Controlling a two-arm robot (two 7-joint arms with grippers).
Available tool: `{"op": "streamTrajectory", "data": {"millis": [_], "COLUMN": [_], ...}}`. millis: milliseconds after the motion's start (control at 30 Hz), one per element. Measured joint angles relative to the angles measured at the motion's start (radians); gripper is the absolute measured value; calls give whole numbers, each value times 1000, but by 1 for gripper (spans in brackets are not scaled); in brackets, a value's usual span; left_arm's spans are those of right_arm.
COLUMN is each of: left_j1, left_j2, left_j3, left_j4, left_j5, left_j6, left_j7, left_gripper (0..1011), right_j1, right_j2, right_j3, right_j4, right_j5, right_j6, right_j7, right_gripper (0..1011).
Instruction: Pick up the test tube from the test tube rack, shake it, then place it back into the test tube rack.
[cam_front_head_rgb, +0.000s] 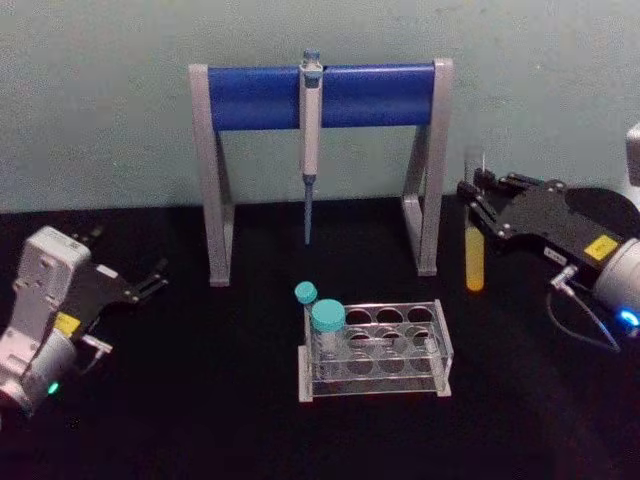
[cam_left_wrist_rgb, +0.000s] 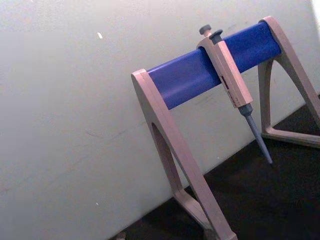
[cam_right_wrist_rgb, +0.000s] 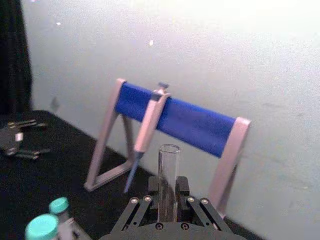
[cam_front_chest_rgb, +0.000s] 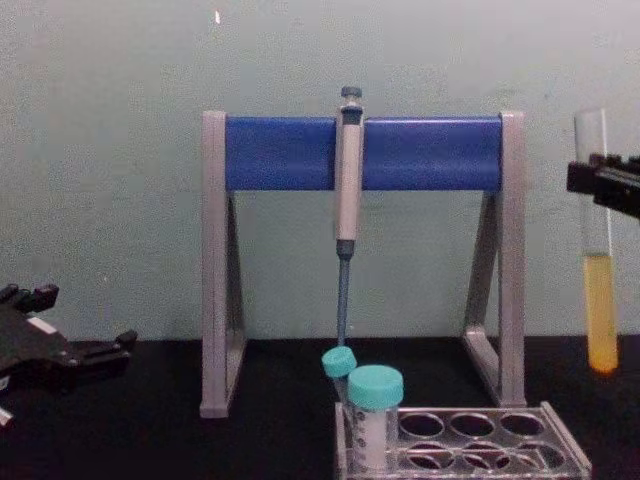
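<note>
Right end effector (cam_front_head_rgb: 480, 205) is pinching the test tube (cam_front_head_rgb: 474, 262) near its top, holding it upright in the air, right of the stand (cam_front_head_rgb: 260, 97). Rack (cam_front_head_rgb: 443, 352) is sitting lower, to the tube's left and nearer the robot, on the bench (cam_front_head_rgb: 200, 400). Left end effector (cam_front_head_rgb: 148, 284) is idling far left, spread.

Lower edge — chest view — crops the test tube rack (cam_front_chest_rgb: 470, 442).

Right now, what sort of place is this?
Probably a lab bench: a pipette hangs on a stand, a rack holds capped tubes, and the right gripper holds a test tube of yellow liquid. Left gripper parked at left.
</note>
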Motion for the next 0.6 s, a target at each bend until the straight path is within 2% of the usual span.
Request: {"op": "streamTrajectory", "data": {"millis": [133,200,300,433,567,600], "left_j1": [0,0,0,0,0,0], "left_j2": [0,0,0,0,0,0], "left_j3": [0,0,0,0,0,0], "left_j4": [0,0,0,0,0,0], "left_j5": [0,0,0,0,0,0], "left_j6": [0,0,0,0,0,0], "left_j7": [0,0,0,0,0,0], "left_gripper": [1001,1001,1001,1001,1001,1001], "right_j1": [21,25,45,63,76,83], "right_j2": [-41,-47,-81,-112,-134,-140], "right_j3": [-4,-5,-13,-17,-19,-23], "right_j4": [20,24,53,84,110,121], "right_j5": [-36,-39,-42,-19,22,44], "right_j6": [-12,-14,-24,-36,-49,-55], "right_j7": [-29,-30,-17,25,78,107], "right_gripper": [229,229,229,229,229,229]}}
